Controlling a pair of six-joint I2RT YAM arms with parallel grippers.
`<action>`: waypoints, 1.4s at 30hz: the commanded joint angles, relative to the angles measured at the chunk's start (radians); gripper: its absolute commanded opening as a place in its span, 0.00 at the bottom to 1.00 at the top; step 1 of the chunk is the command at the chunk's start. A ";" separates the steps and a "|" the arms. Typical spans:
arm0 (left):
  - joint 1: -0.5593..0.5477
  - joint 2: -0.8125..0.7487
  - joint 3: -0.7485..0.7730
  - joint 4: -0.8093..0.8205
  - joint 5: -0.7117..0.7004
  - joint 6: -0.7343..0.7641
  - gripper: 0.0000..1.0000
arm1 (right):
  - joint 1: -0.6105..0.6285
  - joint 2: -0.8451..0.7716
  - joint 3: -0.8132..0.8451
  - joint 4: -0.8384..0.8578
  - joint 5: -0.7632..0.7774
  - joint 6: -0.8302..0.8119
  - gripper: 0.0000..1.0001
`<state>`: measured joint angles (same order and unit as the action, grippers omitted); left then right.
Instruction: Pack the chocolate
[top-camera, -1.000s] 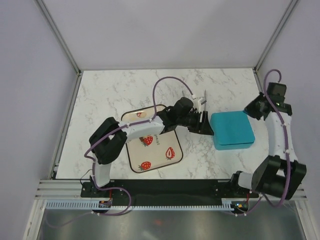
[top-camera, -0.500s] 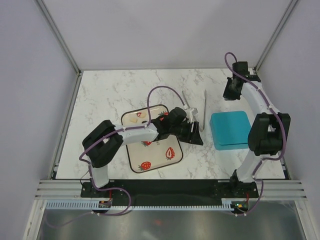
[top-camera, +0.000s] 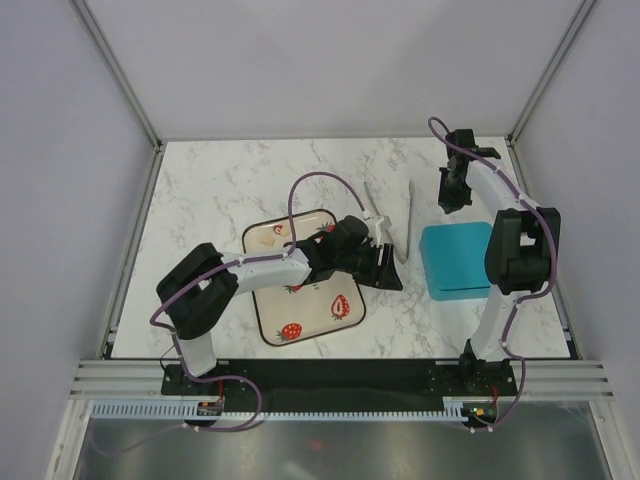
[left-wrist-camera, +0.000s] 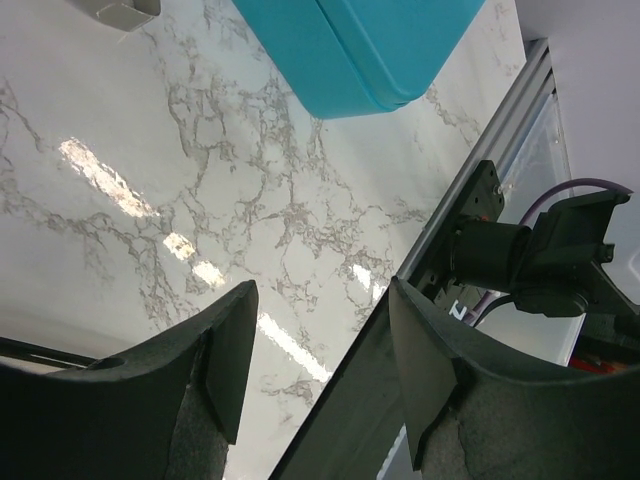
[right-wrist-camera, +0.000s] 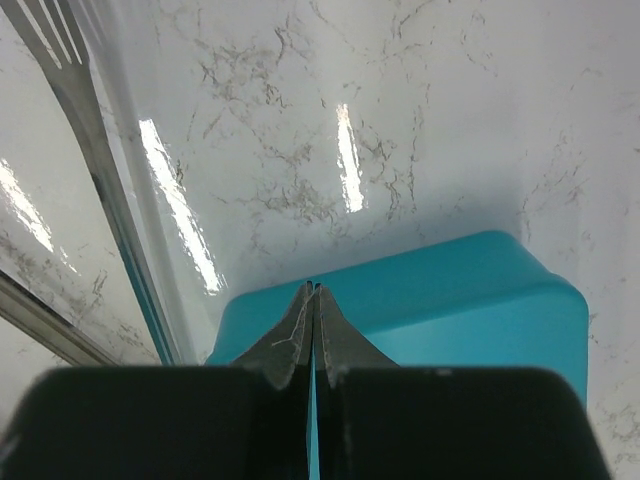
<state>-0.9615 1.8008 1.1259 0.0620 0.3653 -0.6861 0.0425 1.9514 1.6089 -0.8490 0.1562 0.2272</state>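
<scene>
The left gripper (top-camera: 386, 270) hung with its jaws apart and empty, just past the right edge of the strawberry tray (top-camera: 300, 328). The chocolate (top-camera: 270, 237), barely discernible, lay at the tray's far left corner, well apart from both grippers. The right gripper (top-camera: 449, 200), pinched closed on nothing, hovered over the far edge of the teal box (top-camera: 458, 265).

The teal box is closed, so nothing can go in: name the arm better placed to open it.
Right, probably. The right arm ends by the teal box's far edge, though its jaws are shut. The left arm, jaws open and empty, ends beside the tray.
</scene>
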 joint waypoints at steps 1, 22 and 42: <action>-0.003 -0.055 -0.015 0.036 -0.034 0.048 0.62 | -0.001 0.009 -0.003 -0.009 0.020 -0.023 0.01; -0.003 -0.081 -0.045 0.051 -0.035 0.034 0.62 | 0.000 -0.169 -0.231 0.090 0.082 0.041 0.01; -0.003 0.339 0.423 0.035 0.023 -0.030 0.71 | -0.487 -0.787 -0.673 0.111 -0.078 0.379 0.82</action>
<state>-0.9615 2.1021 1.4891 0.0956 0.3779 -0.6945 -0.4088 1.2079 0.9932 -0.7822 0.1688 0.5549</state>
